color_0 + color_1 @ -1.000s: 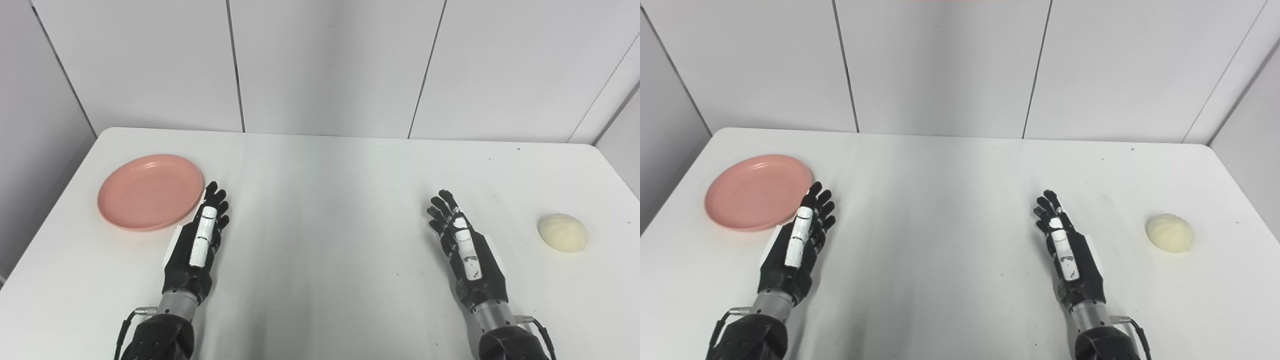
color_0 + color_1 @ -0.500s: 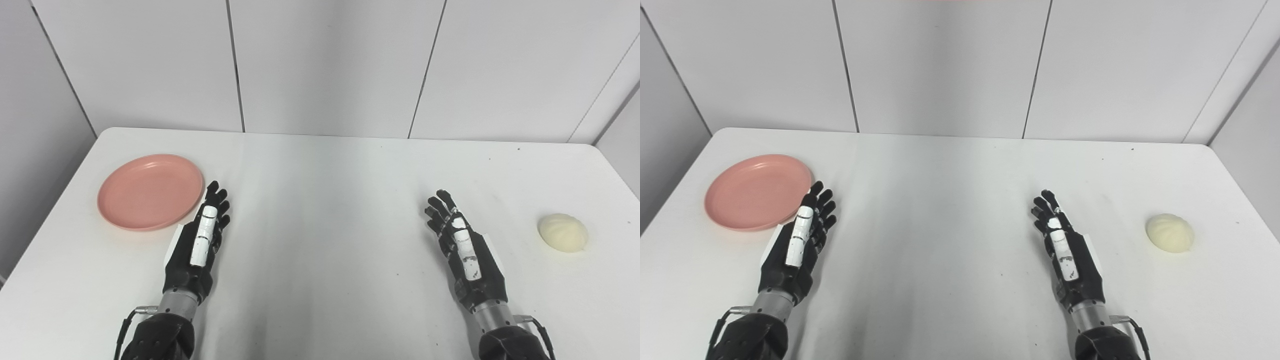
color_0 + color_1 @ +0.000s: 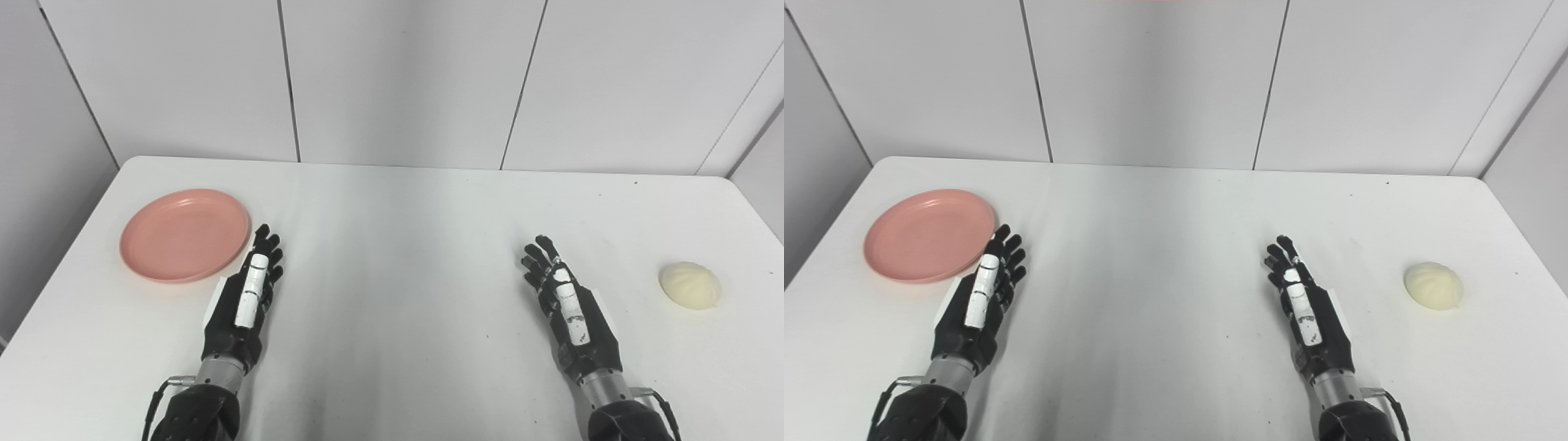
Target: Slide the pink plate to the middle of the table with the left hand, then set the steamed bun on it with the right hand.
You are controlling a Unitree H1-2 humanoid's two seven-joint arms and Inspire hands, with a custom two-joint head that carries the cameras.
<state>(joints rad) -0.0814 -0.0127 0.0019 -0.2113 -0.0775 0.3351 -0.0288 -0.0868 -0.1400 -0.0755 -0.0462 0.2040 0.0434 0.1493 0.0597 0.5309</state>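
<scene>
Both hands, left (image 3: 244, 301) and right (image 3: 569, 312), hover spread and empty, so I risk shoving the plate (image 3: 184, 234) off the table (image 3: 392, 245) instead of centring it.

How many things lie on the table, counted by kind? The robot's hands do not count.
Pink plate: 1
Steamed bun: 1
Total: 2
</scene>
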